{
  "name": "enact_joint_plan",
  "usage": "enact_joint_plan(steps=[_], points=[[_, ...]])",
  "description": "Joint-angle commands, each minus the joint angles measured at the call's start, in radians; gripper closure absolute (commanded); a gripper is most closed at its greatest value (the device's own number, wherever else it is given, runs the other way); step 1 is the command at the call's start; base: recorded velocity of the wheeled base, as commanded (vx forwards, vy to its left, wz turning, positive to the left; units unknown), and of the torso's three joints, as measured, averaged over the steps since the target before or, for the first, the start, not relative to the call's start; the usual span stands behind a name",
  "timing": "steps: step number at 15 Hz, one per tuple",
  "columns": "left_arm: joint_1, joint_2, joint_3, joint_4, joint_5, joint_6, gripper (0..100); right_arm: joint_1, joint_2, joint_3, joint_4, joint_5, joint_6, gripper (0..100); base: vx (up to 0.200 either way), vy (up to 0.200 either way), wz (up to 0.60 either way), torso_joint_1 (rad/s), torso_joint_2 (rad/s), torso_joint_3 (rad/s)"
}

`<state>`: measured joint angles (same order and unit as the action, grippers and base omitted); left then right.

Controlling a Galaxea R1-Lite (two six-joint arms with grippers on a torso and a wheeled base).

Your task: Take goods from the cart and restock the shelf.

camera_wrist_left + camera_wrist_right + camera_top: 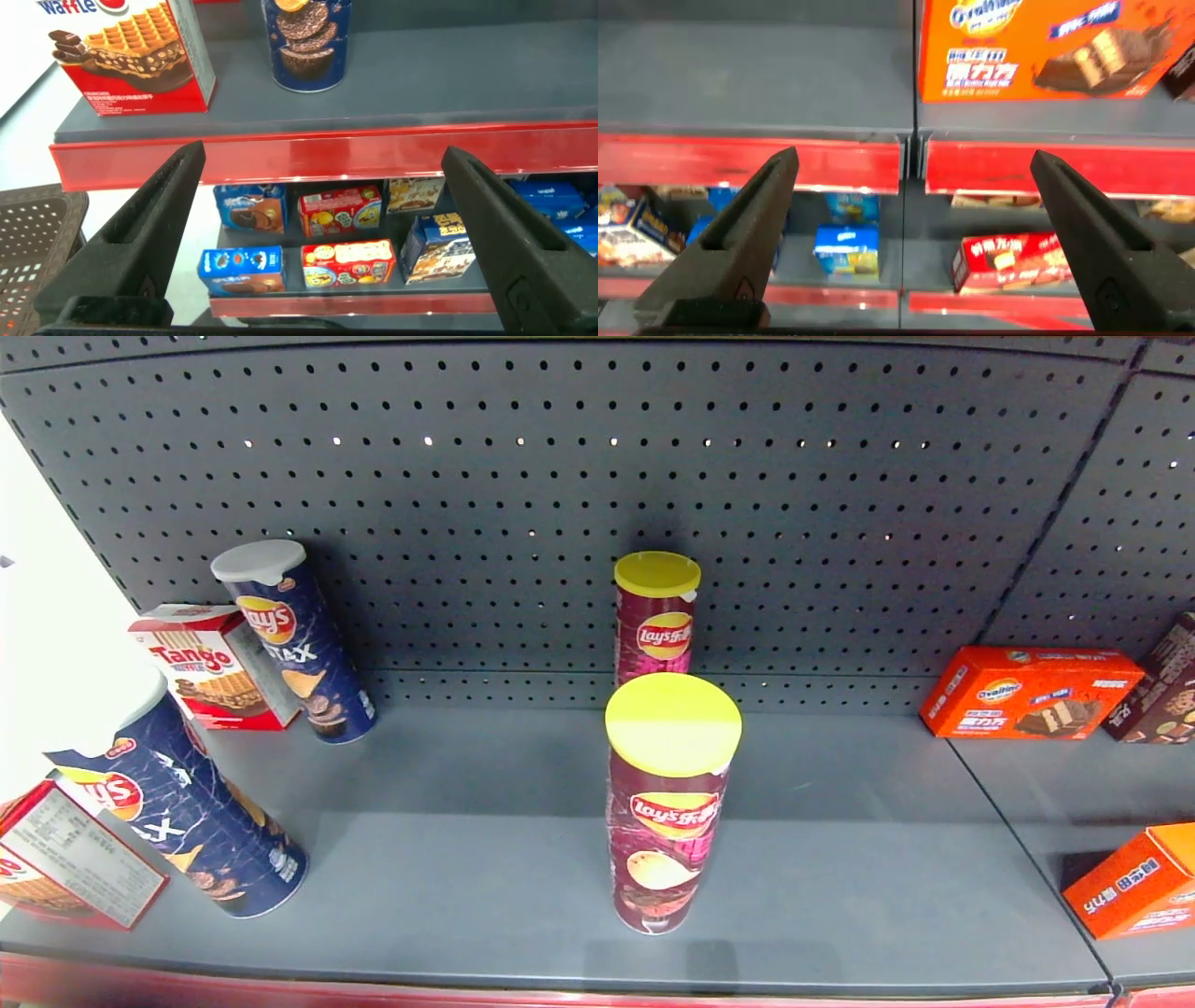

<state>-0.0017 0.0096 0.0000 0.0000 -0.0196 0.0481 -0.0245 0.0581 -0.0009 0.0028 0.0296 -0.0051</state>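
Closest to us, the left gripper [322,154] and the right gripper [915,157] both hang with fingers spread wide, holding nothing. At lower centre of the head view we see a maroon chip can [667,840] upright on the grey shelf [840,859]. A second maroon can [655,635] stands behind it at centre, near the pegboard [560,476]. Farther back, a blue can [299,644] stands at left and an orange box [1032,691] at right.
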Motion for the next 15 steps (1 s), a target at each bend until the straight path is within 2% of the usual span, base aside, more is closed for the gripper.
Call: enact_joint_plan(steps=[1,12,13,15], points=[[0.0,0.003,0.0,0.0,0.0,0.001,0,0.026,-0.055,0.001,-0.001,0.0,0.002,0,0.0,0.0,0.0,0.0,0.0,0.0],[0.002,0.001,0.0,0.0,0.0,-0.004,0,0.026,-0.057,-0.001,0.0,0.001,0.002,0,0.0,0.0,0.0,0.0,0.0,0.0],[0.002,0.001,0.0,0.0,0.0,-0.004,0,0.026,-0.057,0.001,0.0,0.001,0.002,0,0.0,0.0,-0.6,0.007,0.0,0.002],[0.002,0.001,0.0,0.0,0.001,-0.007,0,0.026,-0.057,0.001,-0.001,0.001,0.002,0,0.0,0.0,0.0,0.0,0.0,0.0]])
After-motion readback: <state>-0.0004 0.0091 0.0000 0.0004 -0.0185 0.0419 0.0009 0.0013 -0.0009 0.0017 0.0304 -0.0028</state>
